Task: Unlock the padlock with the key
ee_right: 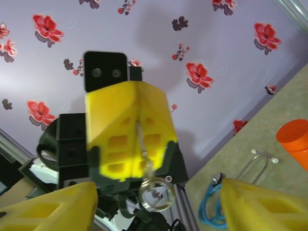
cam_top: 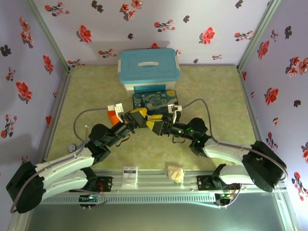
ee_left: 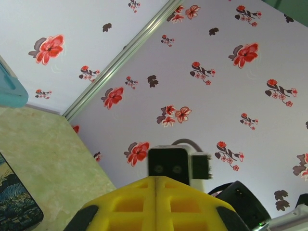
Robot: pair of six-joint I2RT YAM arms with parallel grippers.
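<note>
Your right gripper (ee_right: 159, 190) sits nearest, jaws spread wide, facing the left gripper (ee_right: 138, 154) above the desk (cam_top: 216, 96). The left jaws are pinched shut on what looks like the key (ee_right: 146, 166), its ring (ee_right: 156, 193) dangling. This is likely a handover: close squarely on the ring end. Print on the white card (cam_top: 130, 176) is too small to read.

Just beyond the left claw (cam_top: 138, 117) lies a Starry Night painted box (cam_top: 155, 100), with a teal-lidded storage bin (cam_top: 149, 67) farther behind. An orange cylinder (cam_top: 111, 115) stands left of the claw, and a beige wad (cam_top: 175, 173) lies well nearer.
</note>
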